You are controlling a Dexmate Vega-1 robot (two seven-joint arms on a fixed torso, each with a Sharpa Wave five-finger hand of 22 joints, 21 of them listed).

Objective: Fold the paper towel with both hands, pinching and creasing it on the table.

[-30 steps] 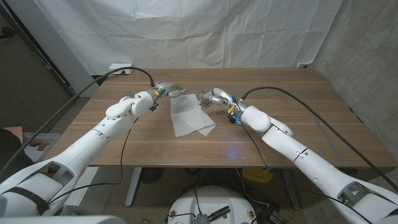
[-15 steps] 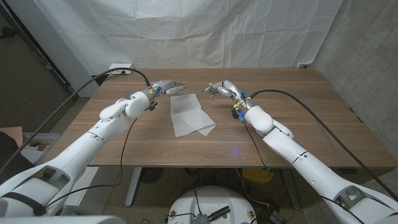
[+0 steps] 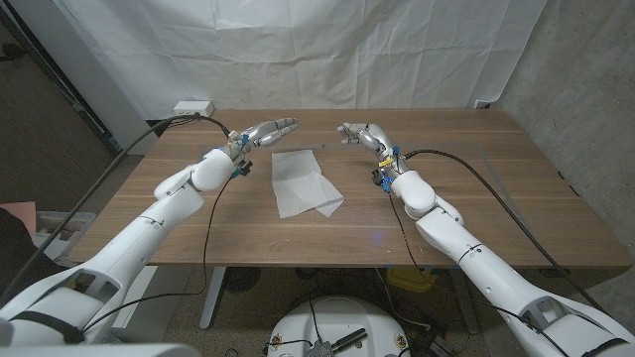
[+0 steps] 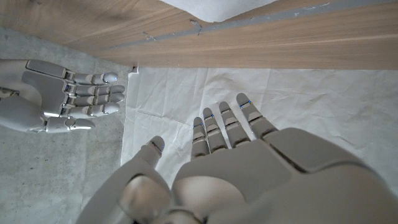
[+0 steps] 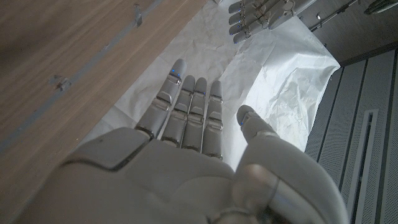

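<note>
Head view — paper towel (image 3: 303, 182) lies untouched.

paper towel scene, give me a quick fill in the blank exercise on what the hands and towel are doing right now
1. The paper towel lies on the wooden ____.
2. The left hand holds ____.
3. The right hand has its fingers ____, gripping nothing.
4. Both hands are raised beyond the towel's far edge, so ____ hand touches it.

Missing words: table; nothing; apart; neither
</note>
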